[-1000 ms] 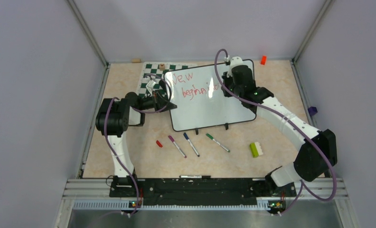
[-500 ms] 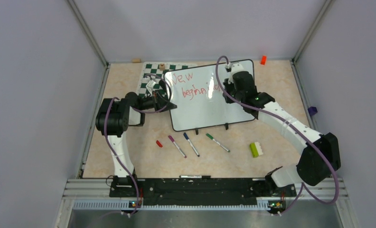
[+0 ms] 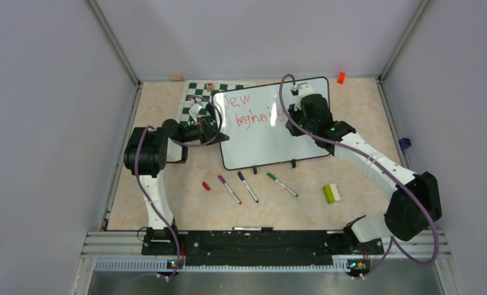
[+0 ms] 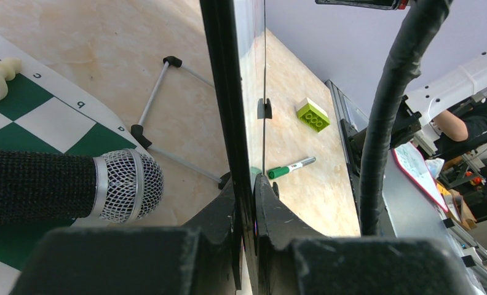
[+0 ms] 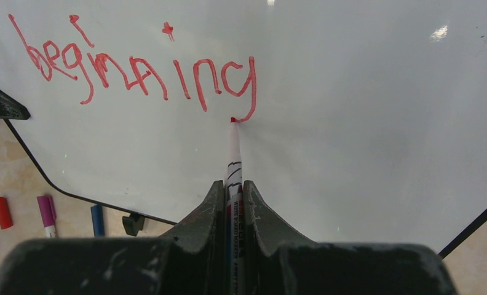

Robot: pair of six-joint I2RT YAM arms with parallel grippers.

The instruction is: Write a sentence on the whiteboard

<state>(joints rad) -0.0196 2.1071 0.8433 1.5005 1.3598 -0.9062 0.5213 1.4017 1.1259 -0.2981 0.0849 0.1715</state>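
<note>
Right gripper (image 5: 232,187) clamps red marker (image 5: 233,144), tip on whiteboard (image 3: 265,138) at the "g" tail.
Board stands far-centre, left gripper (image 4: 246,196) pinching its left edge. Sentence (image 5: 136,70) reads "New beginning"; blank white below and right. Loose markers (image 3: 248,186) lie just near of it.

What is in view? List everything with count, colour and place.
whiteboard: one, white, black frame, mid-table
sentence: red, "New beginning", board's upper left
red marker: one, in right jaws, tip on the board
loose markers: four, purple, blue, green, black, in front of the board
cap: one, red, left of them
chessboard mat: one, green-and-white, behind the board's left end
brick: one, lime-green, near right
block: one, orange, far right corner
left arm: jaws clamp the board's left edge
right arm: jaws shut on the marker
</note>
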